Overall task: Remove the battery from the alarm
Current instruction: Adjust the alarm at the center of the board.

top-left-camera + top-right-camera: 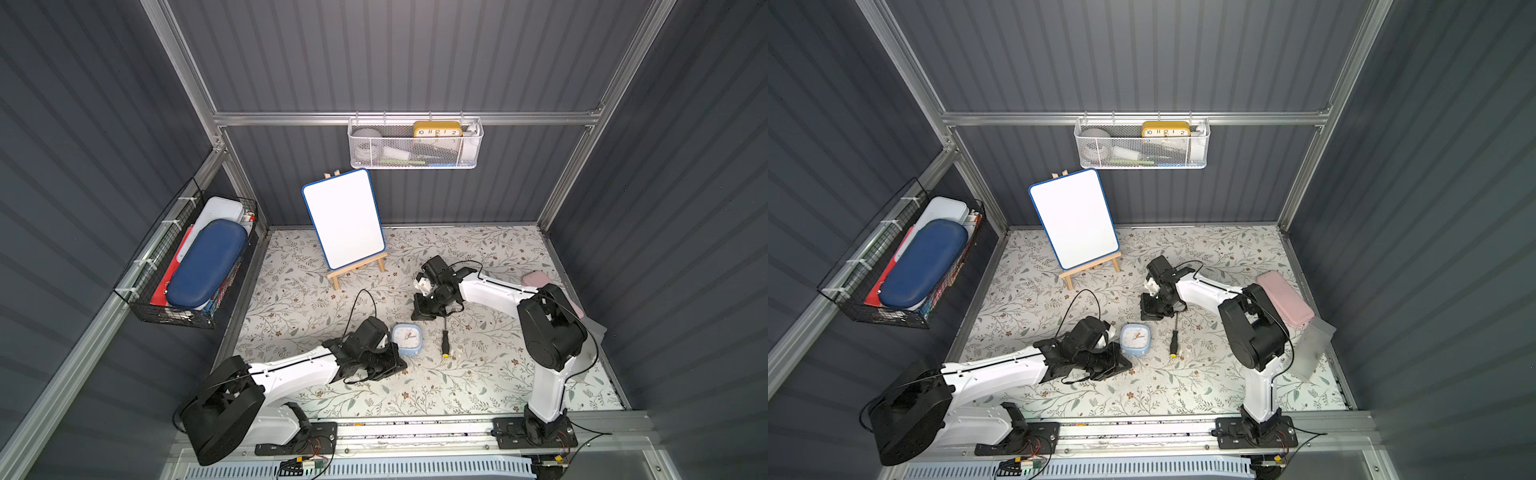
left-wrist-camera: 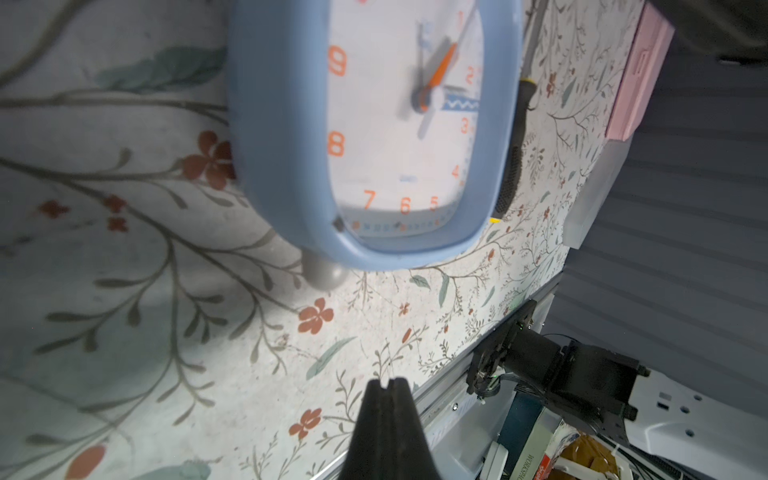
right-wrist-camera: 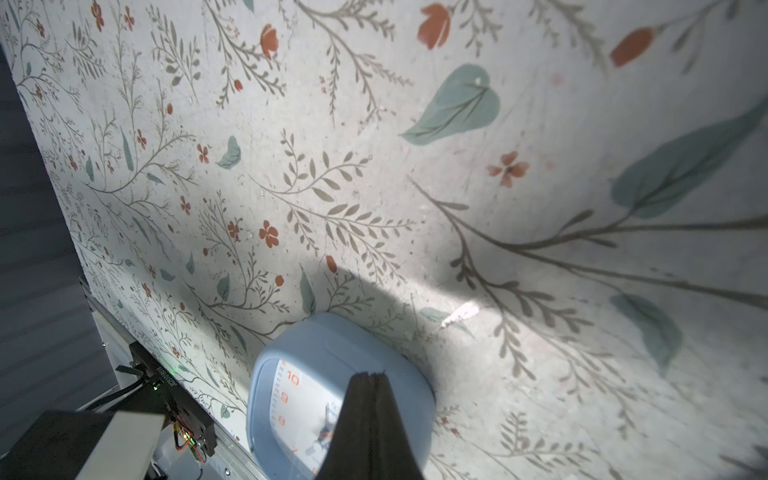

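Note:
The alarm (image 1: 407, 340) (image 1: 1135, 339) is a small light-blue clock lying on the floral mat, white dial facing up. My left gripper (image 1: 397, 365) (image 1: 1121, 365) rests low just beside it, toward the front left, shut and empty. In the left wrist view the shut fingertips (image 2: 386, 382) point past the alarm (image 2: 282, 145). My right gripper (image 1: 422, 314) (image 1: 1150, 316) hangs a little behind the alarm, also shut on nothing. Its closed tips (image 3: 371, 375) overlap the alarm (image 3: 332, 345) in the right wrist view. The battery is hidden.
A black-and-yellow screwdriver (image 1: 445, 338) (image 1: 1174, 340) lies right of the alarm. A whiteboard on an easel (image 1: 344, 218) stands at the back. A pink case (image 1: 1285, 297) and a translucent box (image 1: 1316, 345) sit at the right edge. Baskets (image 1: 415, 160) (image 1: 178, 316) hang on the walls.

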